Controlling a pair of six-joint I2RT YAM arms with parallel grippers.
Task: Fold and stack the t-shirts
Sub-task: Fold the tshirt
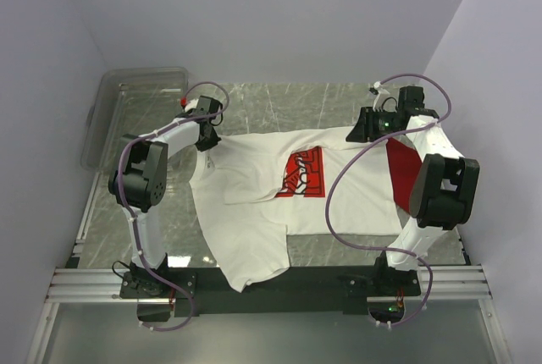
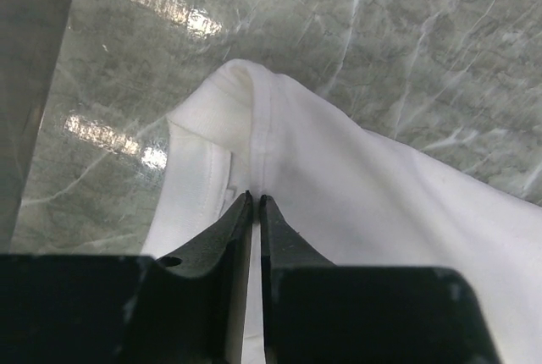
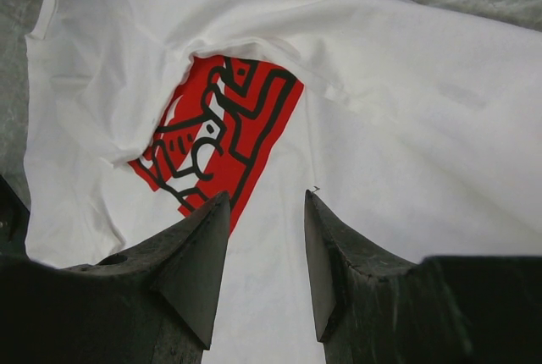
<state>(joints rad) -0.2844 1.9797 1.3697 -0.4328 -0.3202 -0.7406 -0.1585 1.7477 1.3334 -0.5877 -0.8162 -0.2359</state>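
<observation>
Fold step was barely begun, I judged. Left tool (image 2: 256, 199) was pressed nearly together, apparently pinching the white t-shirt (image 2: 364, 212) edge at its tips. Right tool (image 3: 267, 203) hung spread and empty over the shirt, red print (image 3: 222, 127) just ahead-left. Red t-shirt (image 1: 401, 169) lay behind it, toward its base. Next: right needed a matching pinch before any lift.

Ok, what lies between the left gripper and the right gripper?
The white shirt with its red print covers that stretch; the top view shows it. The left gripper pinches its edge, and the right gripper hangs open over it.
</observation>
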